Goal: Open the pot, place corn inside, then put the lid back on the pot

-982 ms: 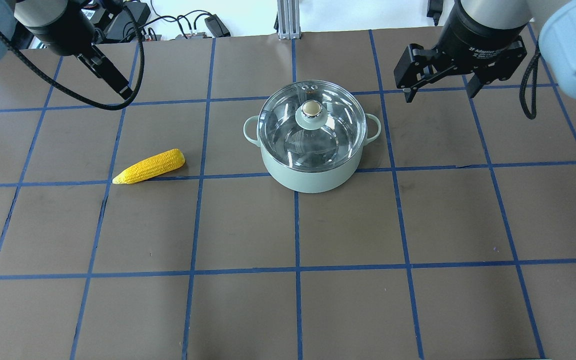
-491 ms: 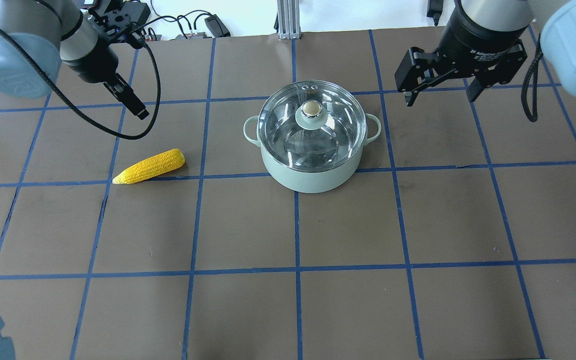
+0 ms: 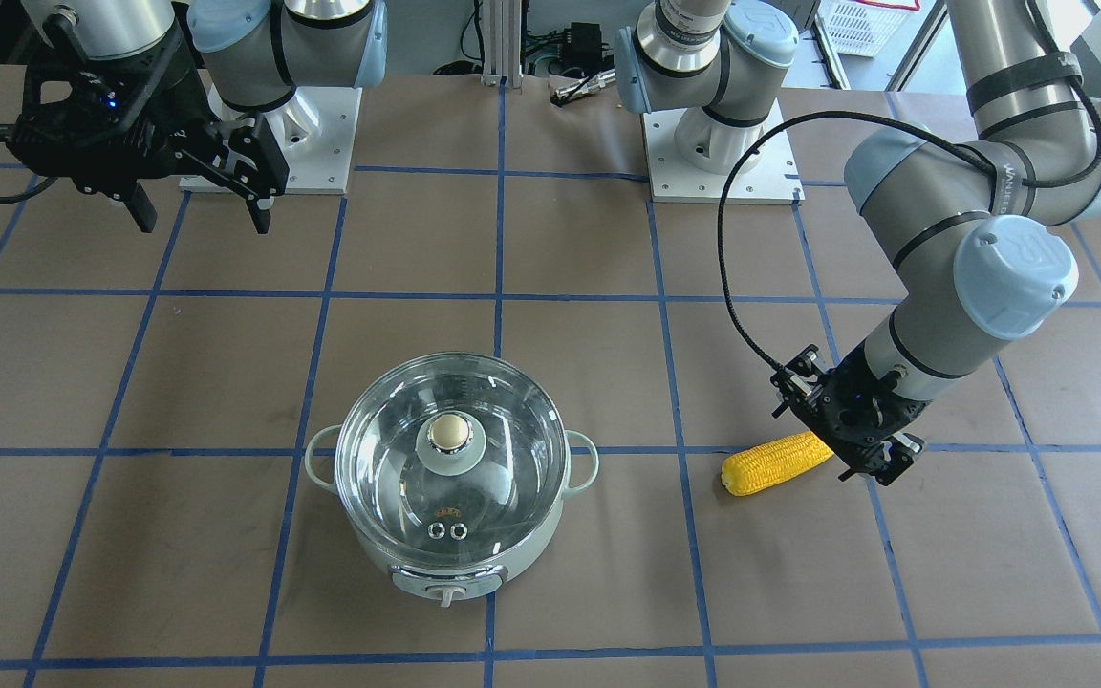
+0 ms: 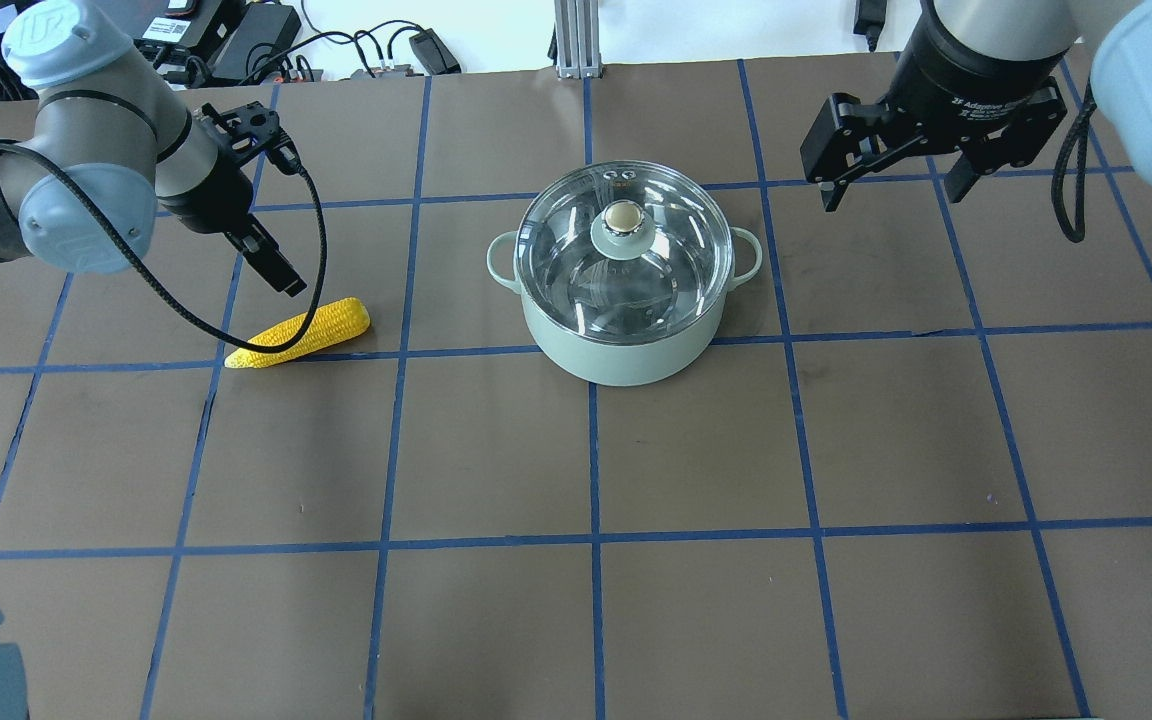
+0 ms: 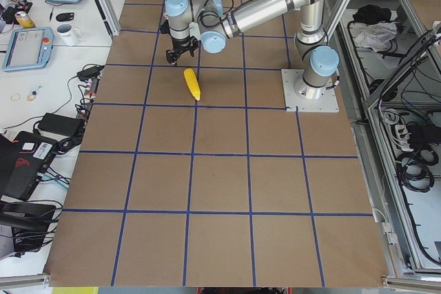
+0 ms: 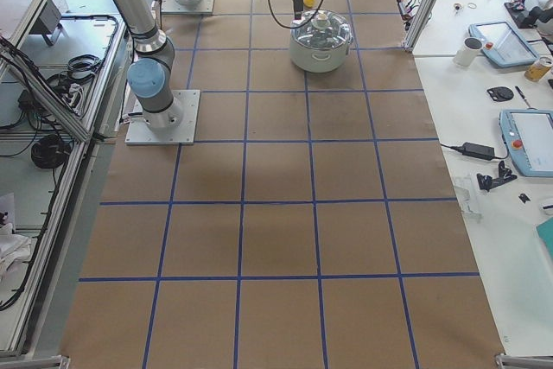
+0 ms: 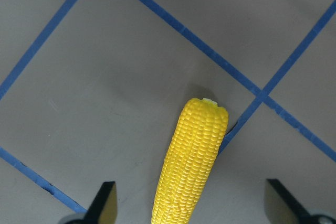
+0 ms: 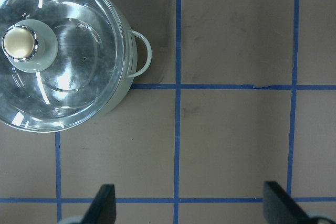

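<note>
Brown tabletop, gridded in blue tape: the left pincer, high above the corn a second ago, has swung down and now hangs just over it. Its jaws are wide apart and the cob runs between them in the wrist view, ungripped. The corn lies on a tape line, well apart from the pot, lid on. The right pincer, also spread, has barely shifted beyond the pot. A corn grasp looks imminent, with the lid unopened. Lettering on the right wrist reads "2F Adaptive"; a joint cap carries a UR mark.
</note>
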Controlling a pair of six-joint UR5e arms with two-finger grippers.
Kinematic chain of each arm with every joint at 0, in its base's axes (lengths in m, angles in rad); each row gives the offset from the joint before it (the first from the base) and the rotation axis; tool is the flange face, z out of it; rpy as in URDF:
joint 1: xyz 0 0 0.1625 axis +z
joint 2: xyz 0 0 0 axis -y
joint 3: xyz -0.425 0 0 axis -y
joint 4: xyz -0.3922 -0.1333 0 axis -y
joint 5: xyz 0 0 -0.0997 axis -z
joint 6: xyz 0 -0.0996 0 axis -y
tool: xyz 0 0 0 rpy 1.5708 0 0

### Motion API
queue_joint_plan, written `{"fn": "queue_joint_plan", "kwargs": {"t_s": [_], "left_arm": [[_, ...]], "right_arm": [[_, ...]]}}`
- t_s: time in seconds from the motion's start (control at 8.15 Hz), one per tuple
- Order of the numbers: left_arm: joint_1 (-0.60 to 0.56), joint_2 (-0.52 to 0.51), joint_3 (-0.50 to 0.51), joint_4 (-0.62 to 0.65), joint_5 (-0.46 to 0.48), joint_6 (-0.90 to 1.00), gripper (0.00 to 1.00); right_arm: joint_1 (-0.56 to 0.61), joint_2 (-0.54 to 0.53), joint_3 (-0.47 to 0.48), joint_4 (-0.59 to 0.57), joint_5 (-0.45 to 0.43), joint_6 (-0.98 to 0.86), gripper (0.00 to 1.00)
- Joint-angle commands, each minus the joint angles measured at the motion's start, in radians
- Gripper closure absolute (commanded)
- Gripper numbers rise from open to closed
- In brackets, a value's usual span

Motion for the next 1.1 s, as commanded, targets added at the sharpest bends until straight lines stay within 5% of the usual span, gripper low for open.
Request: {"fn": "queue_joint_plan", "kwargs": {"t_s": [0.0, 0.25, 0.49, 0.98], "left_arm": [[0.024, -0.004, -0.032, 0.007, -0.001, 0.067, 0.0], [0.039, -0.031, -0.032, 0.009, 0.003, 0.098, 0.0], [0.039, -0.048, -0.033, 0.007, -0.002, 0.098, 0.0], [0.039, -0.106, -0.032, 0.012, 0.001, 0.098, 0.0]], "right_arm": [[0.009, 0.085, -0.038, -0.082, 0.016, 0.024, 0.0], [0.143, 0.277, -0.147, -0.159, 0.014, 0.153, 0.0], [0.271, 0.426, -0.148, -0.395, 0.014, 0.353, 0.0], [0.306, 0.453, -0.067, -0.474, -0.02, 0.355, 0.0]]}}
